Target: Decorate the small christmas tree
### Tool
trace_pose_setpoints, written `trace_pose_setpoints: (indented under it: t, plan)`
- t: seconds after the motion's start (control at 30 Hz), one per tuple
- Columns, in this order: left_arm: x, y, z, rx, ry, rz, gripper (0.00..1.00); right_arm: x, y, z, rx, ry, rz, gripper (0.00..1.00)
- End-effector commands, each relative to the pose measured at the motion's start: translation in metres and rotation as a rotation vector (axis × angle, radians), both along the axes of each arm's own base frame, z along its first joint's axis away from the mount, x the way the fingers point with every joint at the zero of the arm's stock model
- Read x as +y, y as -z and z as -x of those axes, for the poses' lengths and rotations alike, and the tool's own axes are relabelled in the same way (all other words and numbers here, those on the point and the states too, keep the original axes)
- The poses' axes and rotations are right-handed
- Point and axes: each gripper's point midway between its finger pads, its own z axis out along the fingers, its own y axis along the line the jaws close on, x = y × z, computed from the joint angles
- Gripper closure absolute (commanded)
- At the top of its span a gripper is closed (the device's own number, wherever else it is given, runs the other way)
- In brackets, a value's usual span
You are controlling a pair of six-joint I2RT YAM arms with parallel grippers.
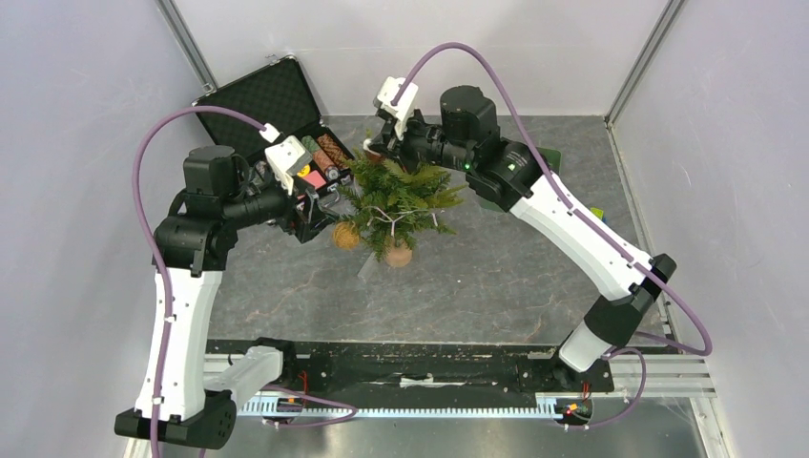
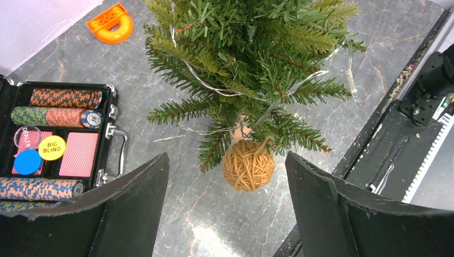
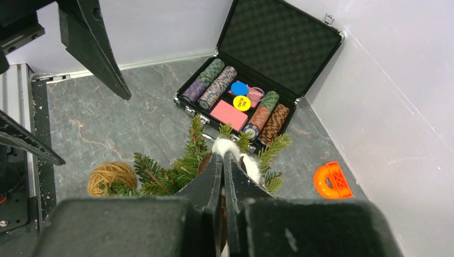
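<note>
**Top view.** The small christmas tree (image 1: pixel 396 196) stands upright on its stump base (image 1: pixel 398 255), mid-slab, with an arm reaching in from each side. An open poker case (image 1: pixel 286 105) lies just behind-left of the tree. The table (image 1: pixel 477 286) is grey, veined and stone-look, smooth, with nothing to hold the stump (my guess: a light sideways shove slides or tips it). Pale walls (image 1: pixel 76 114) with metal corner posts close in around the tree, so you have little room to swing wide.

**Left wrist view.** The left gripper (image 2: pixel 226 160) hangs over the tree's lower skirt, its fingers (image 2: pixel 134 209) spread wide and holding nothing. A twine ball (image 2: pixel 248 165) sits between them, touching the lowest branches. I cannot tell whether it hangs or rests on the slab. A white wire strand (image 2: pixel 206 83) loops through the needles above it. If you close here, you may pinch needles or wire along with the ball. Any lift would then drag the whole tree.

**Right wrist view.** The right gripper (image 3: pixel 222 156) is at the tree's crown with its fingers pressed together. A white tuft (image 3: pixel 222 144) sits right at the tips, and I cannot tell whether it is pinched. Pressing down off-centre here could lever the tree over. Pulling back with needles caught could do the same. An orange block (image 3: pixel 332 181) lies beyond the tree, well apart from it.
</note>
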Motion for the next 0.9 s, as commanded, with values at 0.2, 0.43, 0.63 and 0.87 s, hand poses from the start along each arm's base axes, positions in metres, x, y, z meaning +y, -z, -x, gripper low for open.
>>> trace_pose_setpoints:
  t: [0.2, 0.43, 0.63, 0.87]
  plan:
    - [-0.004, -0.009, 0.003, -0.032, 0.015, 0.034, 0.14, -0.003, -0.025, 0.006, -0.030, -0.003, -0.052, 0.68]
    - [-0.003, -0.009, 0.003, -0.036, 0.015, 0.030, 0.14, -0.010, -0.077, 0.026, -0.075, -0.043, -0.208, 0.35]
    - [-0.003, -0.010, 0.003, -0.043, 0.013, 0.027, 0.14, -0.033, -0.107, 0.026, -0.091, 0.060, -0.322, 0.25]
    - [0.007, -0.007, -0.003, -0.044, -0.057, -0.003, 0.14, -0.188, -0.074, -0.066, -0.004, 0.627, -0.394, 0.20]
